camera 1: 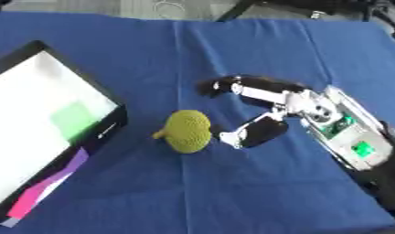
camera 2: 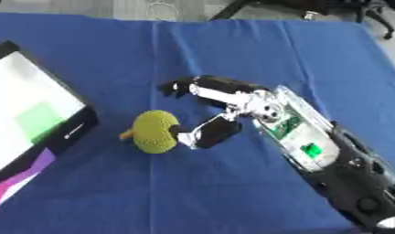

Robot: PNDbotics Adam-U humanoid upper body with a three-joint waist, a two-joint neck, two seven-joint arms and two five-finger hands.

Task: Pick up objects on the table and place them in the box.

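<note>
The box (camera 1: 49, 123) is only partly in view: its left side and near corner run off the picture edge, so its full outline cannot be told. Its inside shows bright white with a pale green patch, and what that patch is cannot be made out. A purple and pink strip shows along its near rim.

The knitted yellow-green fruit (camera 1: 187, 130) lies on the blue worktop (camera 1: 193, 196), to the right of the box and apart from it. It is roundish, about as tall as wide in these views, with a small stub poking out at its lower left, toward the box. Its underside is hidden.

The right hand (camera 2: 232, 107) comes in from the lower right, its forearm cut off at the picture edge. It sits just right of the fruit, released, its fingers spread rather than curled. The thumb (camera 2: 207, 133) reaches toward the fruit's right side; in the right eye view its tip looks to meet the fruit, though contact cannot be told for sure. The other fingers (camera 2: 189, 87) stretch past the far side of the fruit, clear of it. The left hand shows in neither view.
</note>
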